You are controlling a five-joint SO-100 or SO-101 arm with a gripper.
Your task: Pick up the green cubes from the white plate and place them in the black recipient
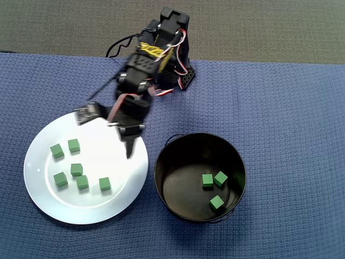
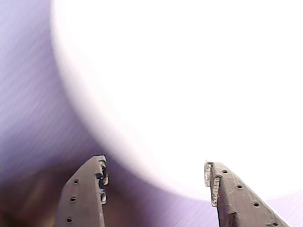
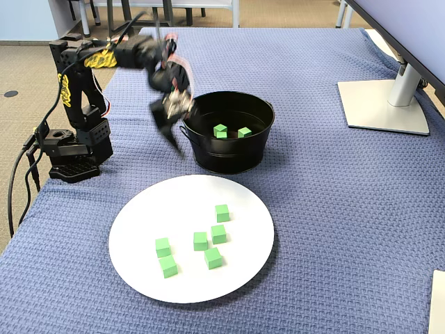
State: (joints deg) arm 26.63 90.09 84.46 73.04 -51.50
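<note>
Several green cubes (image 1: 76, 169) lie on the left half of the white plate (image 1: 102, 154) in the overhead view. They also show on the plate (image 3: 153, 209) in the fixed view, as cubes (image 3: 218, 234) near its middle. Three more green cubes (image 1: 207, 180) rest inside the black recipient (image 1: 157, 172), which stands right of the plate; its wall (image 3: 229, 156) faces the fixed camera. My gripper (image 1: 129, 150) hangs above the plate's upper right rim, between plate and recipient (image 3: 178, 147). In the wrist view the gripper (image 2: 155, 163) is open and empty over the glaring white plate (image 2: 189, 71).
A blue woven cloth (image 1: 280, 108) covers the table. The arm's base (image 3: 73, 156) stands at the far left in the fixed view. A monitor stand (image 3: 382, 104) sits at the far right, and a white object (image 3: 438, 299) shows at the bottom right corner.
</note>
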